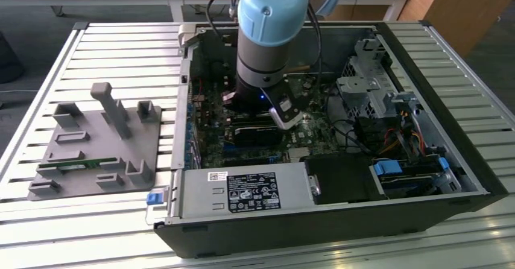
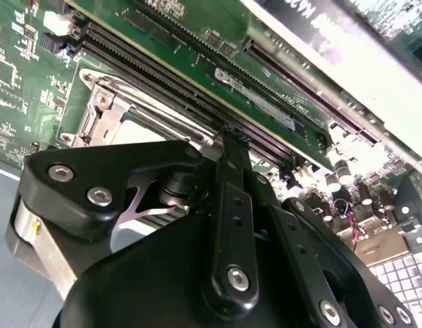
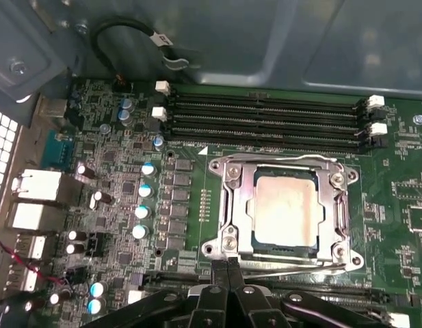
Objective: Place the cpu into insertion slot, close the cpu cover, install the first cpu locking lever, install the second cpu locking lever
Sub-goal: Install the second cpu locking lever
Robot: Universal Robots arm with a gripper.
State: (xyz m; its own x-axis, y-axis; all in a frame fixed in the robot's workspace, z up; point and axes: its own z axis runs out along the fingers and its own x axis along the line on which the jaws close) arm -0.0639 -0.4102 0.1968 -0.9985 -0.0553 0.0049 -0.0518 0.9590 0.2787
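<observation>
In the first wrist view the cpu point(image 3: 286, 208) lies flat in the insertion slot point(image 3: 286, 244), its silvery-beige top showing through the window of the cpu cover point(image 3: 232, 205). The silver cover frame is down over it. A thin silver locking lever point(image 3: 299, 268) runs along the socket edge nearest my gripper point(image 3: 228, 266). The black fingers are shut together, their tips at that edge beside the lever's end. In the second wrist view the gripper point(image 2: 228, 137) is shut just above the socket frame point(image 2: 122, 113). In the exterior view my arm point(image 1: 269, 34) reaches down into the computer case.
Long black memory slots point(image 3: 265, 113) run beside the socket, and upright capacitors point(image 3: 142, 198) stand on its other side. The case walls, a drive cage point(image 1: 370, 82) and a power supply point(image 1: 241, 190) hem in the motherboard. A grey fixture point(image 1: 96, 148) lies at the exterior view's left.
</observation>
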